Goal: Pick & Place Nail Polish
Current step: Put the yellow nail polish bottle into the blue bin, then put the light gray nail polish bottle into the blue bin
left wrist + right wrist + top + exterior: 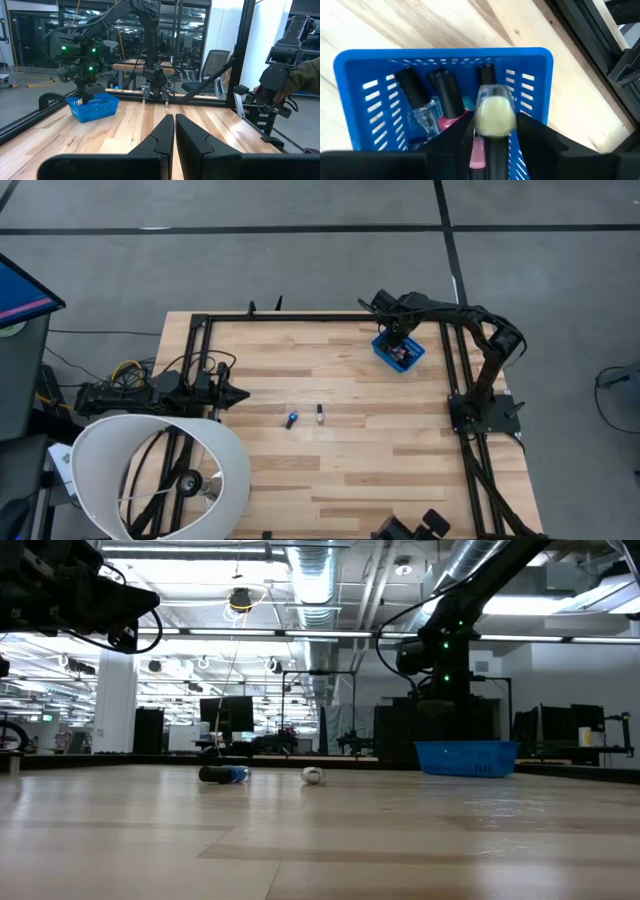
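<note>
right tool (490,137): over the blue bin (350,100), clamped on a pale bottle (494,114)
left tool (175,131): fingers together, waiting
loose bottles (292,419): on the counter (400,460)
handling: light, slick, fragile glass; grip mid-body

Overhead, table-level and both wrist views all share the blue bin (398,351).

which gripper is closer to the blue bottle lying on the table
Left. The left gripper sits at the table's left edge, a short way from the blue bottle. The right gripper is farther off, over the blue bin.
</note>
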Controlling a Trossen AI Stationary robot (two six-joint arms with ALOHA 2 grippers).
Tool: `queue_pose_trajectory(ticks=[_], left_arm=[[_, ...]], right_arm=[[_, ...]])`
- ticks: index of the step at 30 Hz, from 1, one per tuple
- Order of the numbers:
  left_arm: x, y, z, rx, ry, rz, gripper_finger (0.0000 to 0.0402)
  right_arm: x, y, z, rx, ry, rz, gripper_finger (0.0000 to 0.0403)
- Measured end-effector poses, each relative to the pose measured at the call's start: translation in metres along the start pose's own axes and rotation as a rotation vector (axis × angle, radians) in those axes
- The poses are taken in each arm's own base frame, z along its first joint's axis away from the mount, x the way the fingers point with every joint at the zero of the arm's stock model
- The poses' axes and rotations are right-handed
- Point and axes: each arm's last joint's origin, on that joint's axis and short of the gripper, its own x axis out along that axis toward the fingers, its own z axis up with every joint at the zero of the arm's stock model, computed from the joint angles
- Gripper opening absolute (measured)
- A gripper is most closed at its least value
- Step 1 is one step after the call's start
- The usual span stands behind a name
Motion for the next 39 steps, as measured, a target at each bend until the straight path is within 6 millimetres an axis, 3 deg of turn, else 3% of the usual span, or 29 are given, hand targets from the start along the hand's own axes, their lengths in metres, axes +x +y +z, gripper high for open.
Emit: queue_pose_trajectory(ticks=[12,18,21,26,32,39], left_arm=[[0.000,0.000,0.000,0.000,0.000,0.000,0.0011],[0.000,0.000,0.000,0.000,0.000,0.000,0.0011],[0.000,0.000,0.000,0.000,0.000,0.000,0.0011],[0.000,0.000,0.000,0.000,0.000,0.000,0.0011],[0.000,0.000,0.000,0.000,0.000,0.000,0.0011],[0.000,0.000,0.000,0.000,0.000,0.000,0.0011]], right_arm=[[-0.003,0.001,0.000,-0.013,0.008,0.007,0.0145],[-0.039,0.013,0.009,0.013,-0.076,0.148,0.0187],[-0.062,0.037,0.013,0.007,-0.153,0.196,0.0210],[-0.088,0.092,0.013,-0.012,-0.276,0.278,0.0238],[-0.109,0.150,0.002,0.115,-0.430,0.322,0.0242],[-0.117,0.199,-0.022,0.198,-0.469,0.356,0.0240]])
